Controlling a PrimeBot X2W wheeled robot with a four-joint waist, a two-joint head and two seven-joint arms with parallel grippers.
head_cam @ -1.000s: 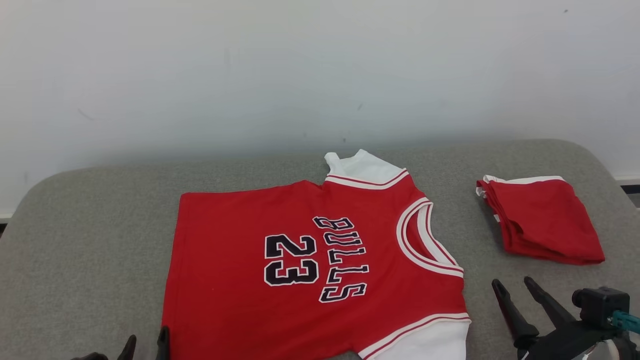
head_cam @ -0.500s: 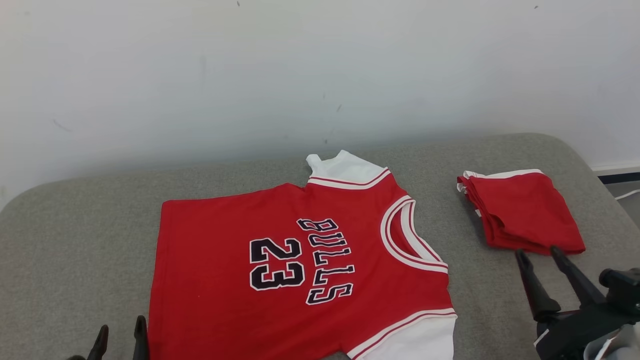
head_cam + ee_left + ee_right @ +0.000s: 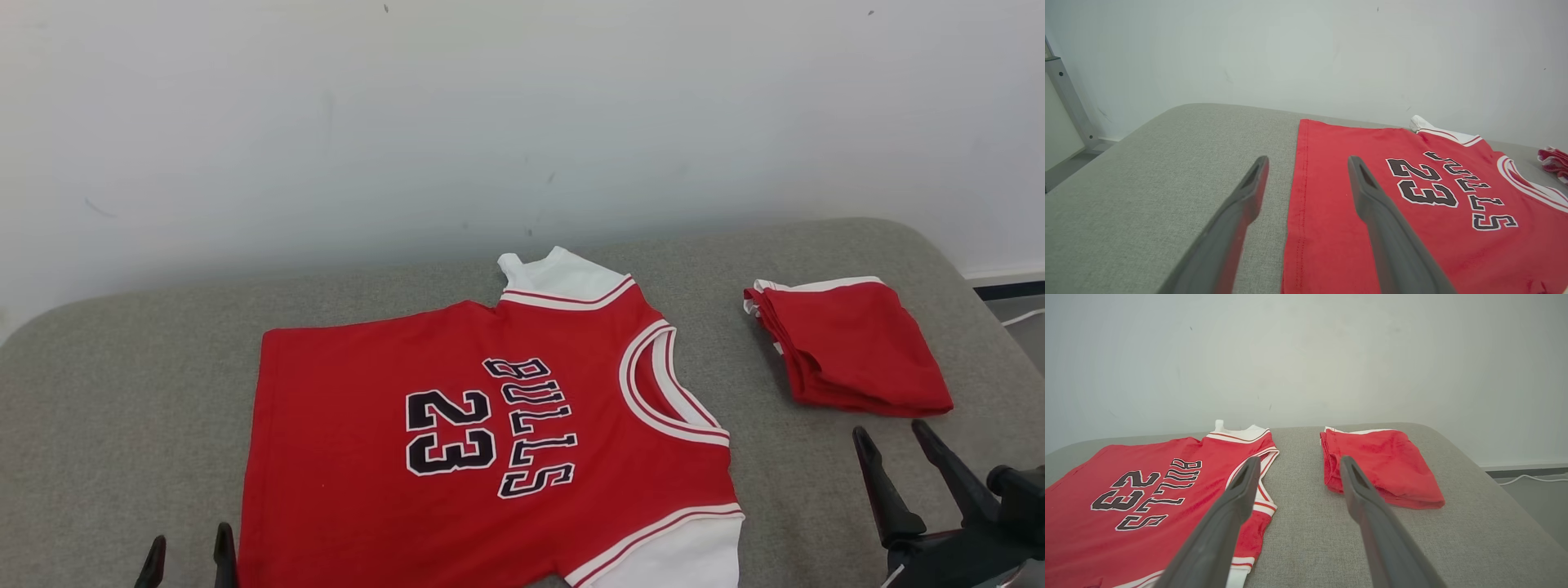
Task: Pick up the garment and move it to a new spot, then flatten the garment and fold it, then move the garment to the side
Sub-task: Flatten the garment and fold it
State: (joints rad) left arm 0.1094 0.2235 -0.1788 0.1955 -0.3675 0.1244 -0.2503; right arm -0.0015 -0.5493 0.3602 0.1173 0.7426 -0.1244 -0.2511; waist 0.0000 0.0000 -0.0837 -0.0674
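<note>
Red jersey [image 3: 490, 433] is lying flat, print up, on the grey padded surface [image 3: 106, 392], not yet folded. Left gripper [image 3: 188, 541] is hovering at the jersey's hem edge, jaws spread wide and holding nothing. Right gripper [image 3: 890, 431] is hovering beyond the jersey's collar end, jaws likewise parted and empty. A folded red garment [image 3: 857, 351] is lying near that collar end. Likely risks: a shallow pinch catching only the top layer and dragging the jersey askew, or the right jaws snagging the folded garment.
</note>
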